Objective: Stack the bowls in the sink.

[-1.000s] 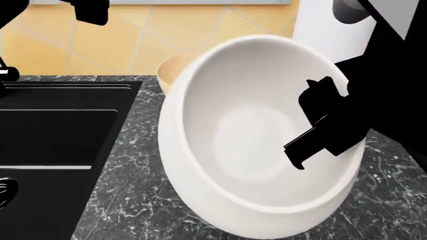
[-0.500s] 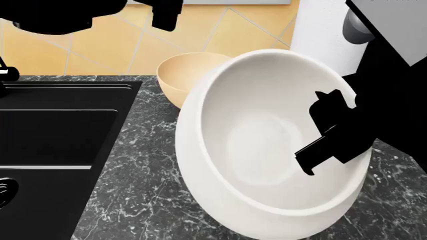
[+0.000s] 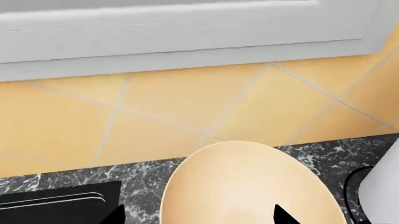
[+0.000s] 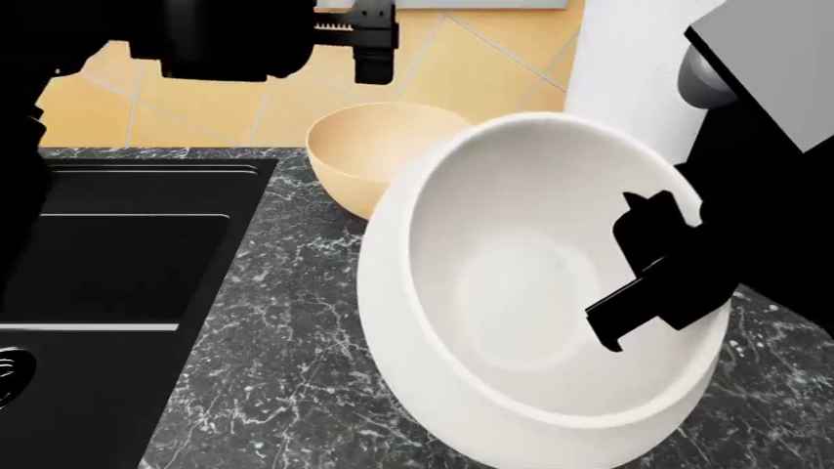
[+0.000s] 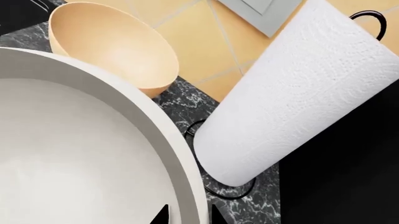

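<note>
The glossy white bowl (image 4: pixel 521 303) hangs tilted over the marble counter, to the right of the black sink (image 4: pixel 117 264). My right gripper (image 4: pixel 658 283) is shut on its right rim, one finger inside and one outside. In the right wrist view the white bowl (image 5: pixel 74 154) has its rim pinched in the right gripper (image 5: pixel 187 215). The tan bowl (image 4: pixel 378 147) stands upright on the counter behind it, near the tiled wall. My left gripper (image 4: pixel 374 49) hovers above the tan bowl (image 3: pixel 249 186). In the left wrist view the left gripper (image 3: pixel 198 217) is open, its fingertips wide apart and touching nothing.
A white paper towel roll (image 5: pixel 293 93) on a black wire holder stands right of the tan bowl, close to the white bowl; it also shows as the paper towel roll (image 4: pixel 639 59). The yellow tiled wall (image 3: pixel 187 107) rises behind the counter. The sink drain (image 4: pixel 7 376) is at the far left.
My left arm has swung in from the upper left to above the tan bowl. The white bowl, held in the right gripper, has shifted slightly to the right, uncovering more of the tan bowl.
</note>
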### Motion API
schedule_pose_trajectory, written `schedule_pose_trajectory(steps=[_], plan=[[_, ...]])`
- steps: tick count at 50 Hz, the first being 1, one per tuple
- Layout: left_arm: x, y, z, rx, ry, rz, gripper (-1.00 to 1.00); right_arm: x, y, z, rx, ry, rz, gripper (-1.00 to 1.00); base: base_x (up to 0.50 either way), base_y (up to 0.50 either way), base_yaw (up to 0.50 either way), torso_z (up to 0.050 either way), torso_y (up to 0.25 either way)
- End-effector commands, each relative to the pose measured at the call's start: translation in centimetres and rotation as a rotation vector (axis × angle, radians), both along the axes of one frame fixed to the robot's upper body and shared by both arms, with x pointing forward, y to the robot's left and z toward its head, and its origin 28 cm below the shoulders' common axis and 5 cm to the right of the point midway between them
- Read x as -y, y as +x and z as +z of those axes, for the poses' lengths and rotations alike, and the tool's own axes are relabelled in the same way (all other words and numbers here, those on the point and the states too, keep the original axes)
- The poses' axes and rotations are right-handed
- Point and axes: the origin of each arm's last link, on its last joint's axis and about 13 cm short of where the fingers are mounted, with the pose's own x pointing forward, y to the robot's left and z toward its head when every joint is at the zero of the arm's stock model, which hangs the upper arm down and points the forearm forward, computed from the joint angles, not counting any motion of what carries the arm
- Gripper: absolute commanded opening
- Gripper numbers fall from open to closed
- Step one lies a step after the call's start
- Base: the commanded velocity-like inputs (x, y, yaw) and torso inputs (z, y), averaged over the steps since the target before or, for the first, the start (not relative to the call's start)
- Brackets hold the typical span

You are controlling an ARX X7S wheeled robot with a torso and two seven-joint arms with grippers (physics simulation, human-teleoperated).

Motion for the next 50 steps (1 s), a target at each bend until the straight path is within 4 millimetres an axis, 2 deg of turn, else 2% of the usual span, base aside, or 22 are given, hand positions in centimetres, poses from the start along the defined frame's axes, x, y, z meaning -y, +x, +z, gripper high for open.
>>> schedule_pose_trajectory(steps=[1,17,50], plan=[[-0.2,1.4,-1.8,-0.132,-0.121,0.068,1.00,0.1,0.3,-0.5,-0.003,-0.001,-0.003,-1.00,0.00,0.00,0.00,0.000,0.000],[-0.7,2.1,-4.4,-0.227,-0.197,0.110,1.00,0.3,0.5,-1.0,-0.011,0.005,-0.009,-1.00,0.00,0.00,0.00,0.000,0.000],[-0.7,3.4,-7.0,-0.265,-0.191,0.135,1.00,0.4,1.0,-1.7,-0.023,0.007,-0.011,-1.00,0.00,0.00,0.00,0.000,0.000]])
